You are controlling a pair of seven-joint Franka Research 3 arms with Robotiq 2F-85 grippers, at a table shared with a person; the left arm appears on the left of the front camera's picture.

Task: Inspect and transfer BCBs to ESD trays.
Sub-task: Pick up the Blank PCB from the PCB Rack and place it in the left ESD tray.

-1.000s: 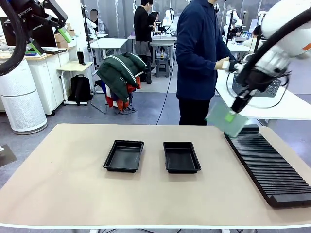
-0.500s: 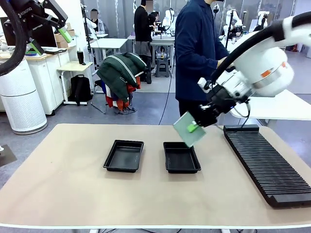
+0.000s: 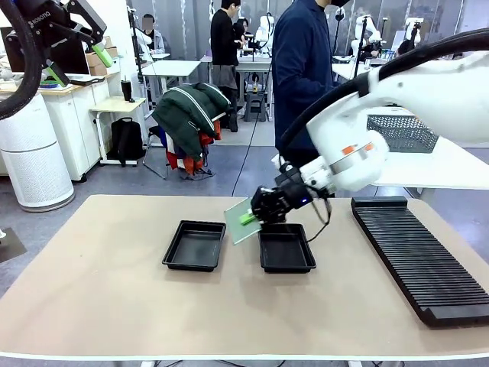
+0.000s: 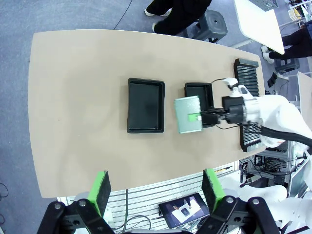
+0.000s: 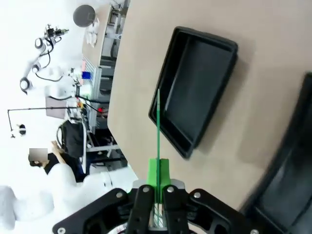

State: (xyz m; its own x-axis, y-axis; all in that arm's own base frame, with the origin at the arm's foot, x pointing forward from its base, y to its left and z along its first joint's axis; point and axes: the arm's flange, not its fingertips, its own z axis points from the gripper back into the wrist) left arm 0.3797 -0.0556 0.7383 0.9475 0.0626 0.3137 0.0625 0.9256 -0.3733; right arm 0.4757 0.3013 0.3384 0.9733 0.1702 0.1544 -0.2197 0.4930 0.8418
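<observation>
Front view, BCB: one pale green BCB [image 3: 241, 224] hangs tilted in the air over the gap between the two ESD trays, clear of both.
Grip: the right gripper [image 3: 247, 219] has its fingers pinched shut on one edge of the board; the right wrist view shows the board edge-on between the green pads.
Change: a second ago this board was out by the slotted rack [image 3: 420, 260], close to the person [image 3: 302, 76]. Half a second ago it was above the right tray [image 3: 288, 268]. It has since swung further left and dropped lower.
Meaning: lifting and showing look finished, and the arm seems to be on its approach to set the board down. Having passed the right tray's middle, it may be bound for the left tray [image 3: 193, 267], though that is not certain.
Trays: both sit side by side mid-bench [image 3: 114, 306], each with nothing in it, so no board has been delivered yet.
Left arm: in the left wrist view the left gripper [image 4: 157, 187] is high above the bench, fingers spread wide and holding nothing.
</observation>
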